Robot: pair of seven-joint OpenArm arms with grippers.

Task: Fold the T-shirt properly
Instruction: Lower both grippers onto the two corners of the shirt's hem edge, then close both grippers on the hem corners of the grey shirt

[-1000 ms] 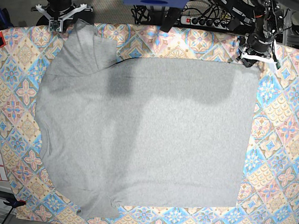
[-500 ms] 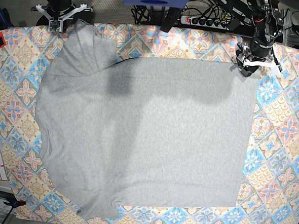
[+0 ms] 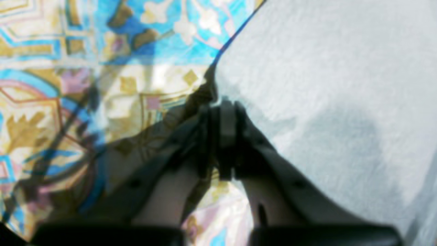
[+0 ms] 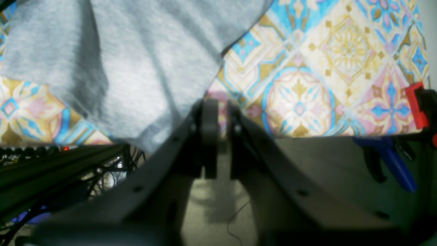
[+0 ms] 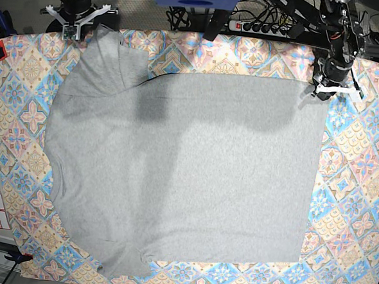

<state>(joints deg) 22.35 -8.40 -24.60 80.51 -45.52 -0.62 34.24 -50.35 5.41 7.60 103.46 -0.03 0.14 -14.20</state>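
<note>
The T-shirt [image 5: 181, 170] lies flat on the table [image 5: 360, 191], the left hand [image 5: 328, 89] clenched at its far right corner, the right hand [image 5: 73, 25] clenched by its far left sleeve.

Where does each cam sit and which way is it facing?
Base: overhead, looking straight down on the T-shirt and tablecloth; both arms at the far edge.
Left wrist: behind the left hand, facing down at the shirt's corner; fingers closed.
Right wrist: behind the right hand, facing the sleeve at the table edge; fingers closed.
All three share the shirt and tablecloth.
</note>
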